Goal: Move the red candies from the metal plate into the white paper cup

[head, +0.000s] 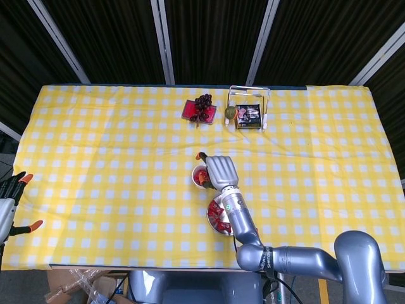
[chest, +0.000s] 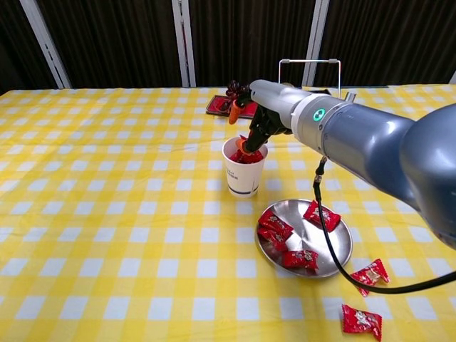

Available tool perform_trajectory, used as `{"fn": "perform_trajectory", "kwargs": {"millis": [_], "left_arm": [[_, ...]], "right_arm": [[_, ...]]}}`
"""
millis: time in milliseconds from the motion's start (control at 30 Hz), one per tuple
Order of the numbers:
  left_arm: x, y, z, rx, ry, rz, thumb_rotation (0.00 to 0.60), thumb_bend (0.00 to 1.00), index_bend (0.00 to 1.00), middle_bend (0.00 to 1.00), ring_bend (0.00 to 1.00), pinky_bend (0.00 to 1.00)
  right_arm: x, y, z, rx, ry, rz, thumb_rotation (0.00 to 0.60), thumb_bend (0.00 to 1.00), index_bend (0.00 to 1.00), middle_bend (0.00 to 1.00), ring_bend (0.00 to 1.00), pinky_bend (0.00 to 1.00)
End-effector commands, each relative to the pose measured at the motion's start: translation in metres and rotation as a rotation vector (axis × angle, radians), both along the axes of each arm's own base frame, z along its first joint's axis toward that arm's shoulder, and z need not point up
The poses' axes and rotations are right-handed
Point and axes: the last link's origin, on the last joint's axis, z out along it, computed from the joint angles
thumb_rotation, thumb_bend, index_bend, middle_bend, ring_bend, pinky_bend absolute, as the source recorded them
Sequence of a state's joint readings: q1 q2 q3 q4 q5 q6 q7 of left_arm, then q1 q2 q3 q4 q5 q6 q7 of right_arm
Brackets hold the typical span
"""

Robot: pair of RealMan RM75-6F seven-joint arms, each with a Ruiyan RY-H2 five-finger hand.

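Inside white paper cup (chest: 241, 171): red candies (chest: 247, 154); metal plate (chest: 333, 252) holds more

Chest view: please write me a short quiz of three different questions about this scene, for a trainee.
1. True or false: the round metal plate lies nearer the camera than the white paper cup.
2. How many red wrapped candies lie on the plate? A) one B) four C) seven
3. Fill in: the right hand hovers over the ____.

Key: 1 true. 2 B. 3 cup. Two more red candies lie on the yellow checked tablecloth beside the plate.
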State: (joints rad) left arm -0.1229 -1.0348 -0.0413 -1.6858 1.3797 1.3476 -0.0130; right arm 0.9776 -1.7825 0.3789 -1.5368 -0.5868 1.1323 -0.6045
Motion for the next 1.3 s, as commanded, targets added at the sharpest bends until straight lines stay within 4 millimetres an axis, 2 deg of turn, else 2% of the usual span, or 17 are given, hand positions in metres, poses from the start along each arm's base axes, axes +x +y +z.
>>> {"fn": "perform_trajectory", "kwargs": {"millis": [33, 533, 767, 967, 1167, 1200, 1300], "left_arm": [[0.000, 0.000, 0.000, 0.001, 0.002, -0.001, 0.600, 0.01, 0.00, 0.00, 0.00, 0.00], [0.001, 0.000, 0.000, 0.007, 0.004, -0.007, 0.600, 0.01, 0.00, 0.00, 0.00, 0.00], [0.000, -0.001, 0.001, 0.012, 0.003, -0.007, 0.600, 0.01, 0.00, 0.00, 0.00, 0.00], [0.000, -0.001, 0.001, 0.012, 0.002, -0.007, 0.600, 0.01, 0.00, 0.00, 0.00, 0.00], [0.000, -0.001, 0.001, 0.012, 0.005, -0.012, 0.600, 0.01, 0.00, 0.00, 0.00, 0.00], [0.000, -0.002, 0.002, 0.018, 0.008, -0.015, 0.600, 0.01, 0.00, 0.00, 0.00, 0.00], [0.001, -0.002, 0.001, 0.021, 0.010, -0.016, 0.600, 0.01, 0.00, 0.00, 0.00, 0.00]], "right_arm": [[0.000, 0.000, 0.002, -0.003, -0.005, -0.001, 0.600, 0.48, 0.21, 0.83, 0.95, 0.97], [0.004, 0.010, 0.015, -0.019, -0.024, 0.023, 0.600, 0.36, 0.17, 0.83, 0.94, 0.96], [0.006, 0.015, 0.015, -0.017, -0.028, 0.037, 0.600, 0.36, 0.17, 0.83, 0.93, 0.96], [0.002, 0.031, 0.034, -0.028, 0.018, 0.110, 0.600, 0.36, 0.17, 0.83, 0.93, 0.95], [-0.013, 0.050, 0.049, 0.020, 0.053, 0.161, 0.600, 0.36, 0.25, 0.83, 0.93, 0.95], [-0.027, 0.064, 0.057, 0.049, 0.109, 0.217, 0.600, 0.36, 0.27, 0.83, 0.93, 0.95], [-0.050, 0.079, 0.073, 0.062, 0.154, 0.289, 0.600, 0.36, 0.31, 0.83, 0.93, 0.95]]}}
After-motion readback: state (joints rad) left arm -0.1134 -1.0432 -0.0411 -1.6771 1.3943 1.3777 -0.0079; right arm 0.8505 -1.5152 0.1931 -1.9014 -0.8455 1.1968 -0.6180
